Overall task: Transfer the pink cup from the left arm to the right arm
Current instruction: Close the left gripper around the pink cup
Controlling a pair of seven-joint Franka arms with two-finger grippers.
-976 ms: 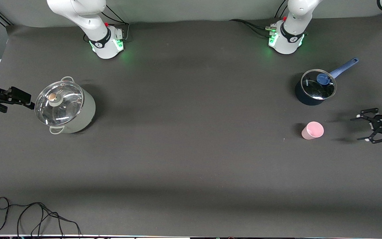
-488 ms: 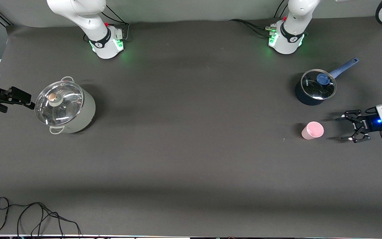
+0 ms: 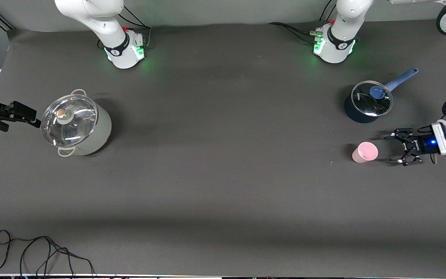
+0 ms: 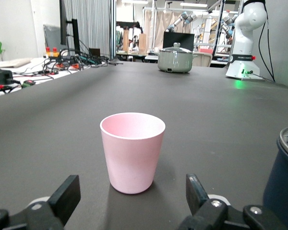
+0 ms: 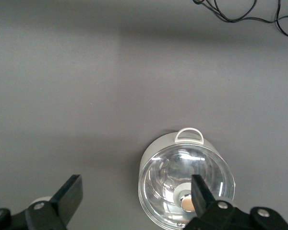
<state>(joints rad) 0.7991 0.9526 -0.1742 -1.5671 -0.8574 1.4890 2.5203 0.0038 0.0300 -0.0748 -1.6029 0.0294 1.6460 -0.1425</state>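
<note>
Two arms in frame, one cup. Right gripper (image 3: 33, 118) hangs high at the right arm's end of the table, jaws spread wide, nothing in them; that arm waits. Right wrist view looks straight down on the grey-green pot (image 3: 76, 128) with glass lid (image 5: 186, 178), standing upright next to it. Black cable (image 3: 33, 252) lies looped at the table edge nearest the front camera. Dark table (image 3: 223, 162) mid-span carries nothing else. Toward the left arm's end: dark blue saucepan (image 3: 367, 102), lid on, blue handle (image 3: 401, 78) angled toward the table's end. Pink cup (image 3: 365, 152) stands upright, mouth up, on the table, nearer the front camera than the saucepan. Left gripper (image 3: 395, 147) sits low just beside the cup, pointing at it, fingers (image 4: 67, 197) released and spread, not touching; cup shows centred ahead between them in the left wrist view.
</note>
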